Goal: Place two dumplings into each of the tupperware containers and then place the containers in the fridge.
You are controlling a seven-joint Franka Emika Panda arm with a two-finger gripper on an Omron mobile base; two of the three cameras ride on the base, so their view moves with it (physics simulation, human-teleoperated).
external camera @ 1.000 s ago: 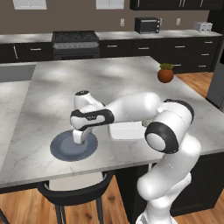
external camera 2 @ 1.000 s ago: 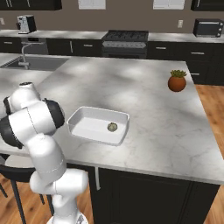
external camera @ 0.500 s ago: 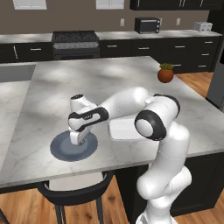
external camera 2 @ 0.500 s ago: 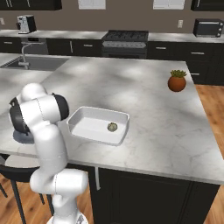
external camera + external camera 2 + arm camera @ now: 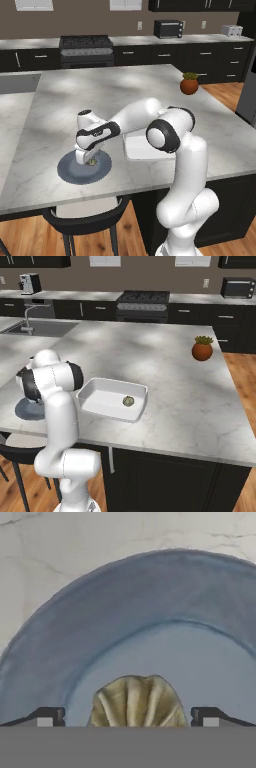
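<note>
Blue-grey plate [image 5: 75, 627] bears a dumpling [image 5: 137, 702] between the open tool [image 5: 127, 717] tips.

A round blue-grey plate [image 5: 70, 171] lies near the marble bench's [image 5: 100, 95] front edge. A potted plant [image 5: 189, 83] stands far across, by the right edge.

The island counter [image 5: 150, 90] was seen from behind the arm in both base views, forward and down, from a moderate distance: once from the left, once from the right. The blue-grey plate [image 5: 70, 172], the white container [image 5: 107, 401] and the potted plant [image 5: 202, 349] were shared by them. The plate [image 5: 125, 612] was looked down on from very close in the hand view.
</note>
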